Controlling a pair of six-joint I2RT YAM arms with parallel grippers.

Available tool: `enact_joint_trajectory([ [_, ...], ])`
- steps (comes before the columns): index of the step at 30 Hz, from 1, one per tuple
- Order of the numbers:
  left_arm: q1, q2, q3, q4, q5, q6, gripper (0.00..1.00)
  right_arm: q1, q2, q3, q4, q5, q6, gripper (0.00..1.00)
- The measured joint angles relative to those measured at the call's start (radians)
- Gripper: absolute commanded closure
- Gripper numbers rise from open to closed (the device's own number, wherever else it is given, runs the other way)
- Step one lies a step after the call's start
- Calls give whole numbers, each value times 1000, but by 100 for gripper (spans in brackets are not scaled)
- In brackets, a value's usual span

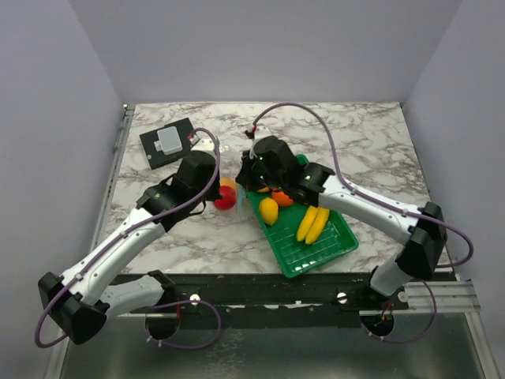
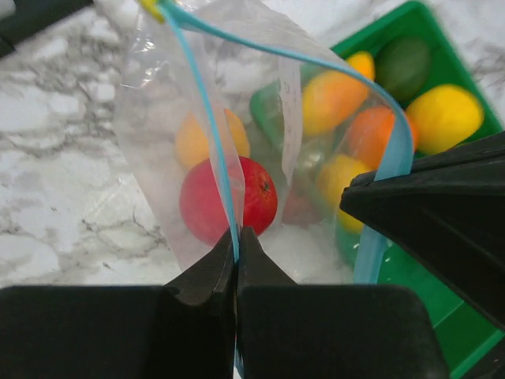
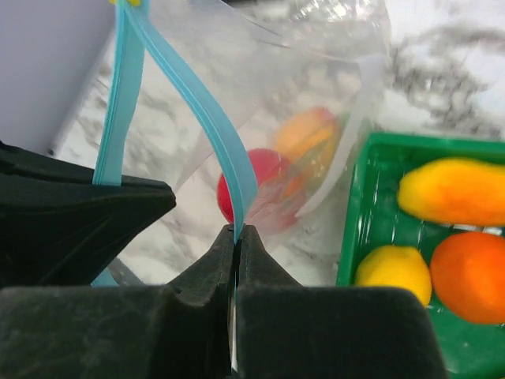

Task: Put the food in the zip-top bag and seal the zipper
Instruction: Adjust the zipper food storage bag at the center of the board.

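Note:
The clear zip-top bag [image 1: 233,183] hangs between my two grippers with its mouth open. My left gripper [image 2: 237,237] is shut on one light blue zipper strip [image 2: 207,118]. My right gripper [image 3: 237,233] is shut on the other strip [image 3: 207,118]. A red apple [image 2: 229,201] and a yellow-orange piece [image 2: 207,142] lie inside the bag, and both also show in the right wrist view, the apple [image 3: 264,170] and the piece [image 3: 308,134]. In the top view the grippers, left [image 1: 225,175] and right [image 1: 251,170], meet just left of the tray.
A green slatted tray [image 1: 331,251] right of the bag holds bananas [image 1: 313,225], a yellow piece [image 1: 269,210] and an orange [image 1: 282,198]. A black pad with a grey block [image 1: 168,142] lies at the back left. The marble table ends at walls on three sides.

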Motion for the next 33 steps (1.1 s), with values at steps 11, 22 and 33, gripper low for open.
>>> enact_joint_trajectory([
  [11,0,30,-97,-21,76,-48,99,-3,73,-97,-30,-55,27,99],
  [22,0,-155,88,-44,72,-24,97,-3,-124,-67,-26,-48,18,99],
  [33,0,-148,93,-82,109,-20,97,-3,-134,-49,-39,-49,17,99],
])
